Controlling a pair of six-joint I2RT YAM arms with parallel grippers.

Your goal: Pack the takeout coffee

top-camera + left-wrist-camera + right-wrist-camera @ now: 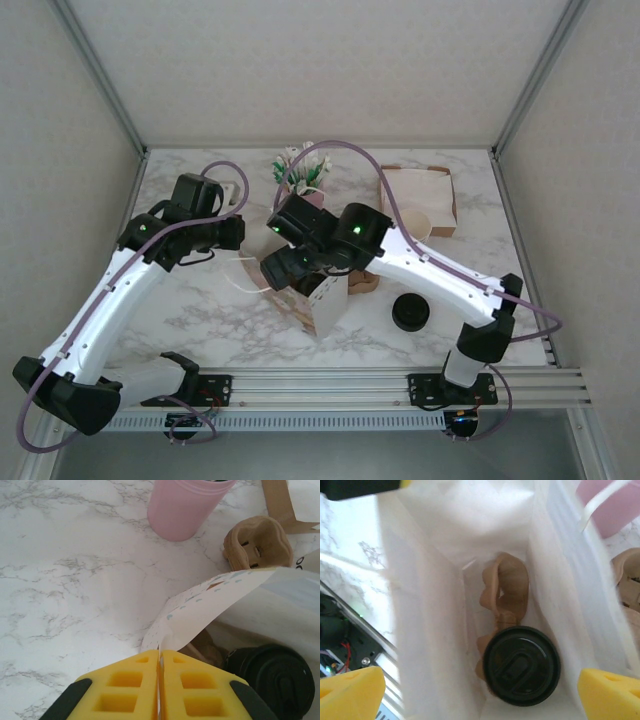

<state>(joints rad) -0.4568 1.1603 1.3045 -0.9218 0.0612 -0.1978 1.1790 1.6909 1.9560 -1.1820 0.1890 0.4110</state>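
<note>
Right wrist: your right gripper (481, 692) pointed down, wide open, over the coffee (521, 665) at six o'clock; left gripper (160, 657) clamped the bag (200, 605).

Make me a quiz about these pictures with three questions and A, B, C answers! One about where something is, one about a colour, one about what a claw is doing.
1. Where is the takeout coffee? A on the bare table; B inside the white bag; C in the brown box.
2. What colour is its lid? A black; B pink; C green.
3. What is the left claw doing? A standing wide open; B pinched shut on the bag's edge; C gripping a pink cup.

Answers: 1 B, paper walls rise all around it. 2 A, the round top is black. 3 B, paper sits between its closed yellow fingers.
</note>
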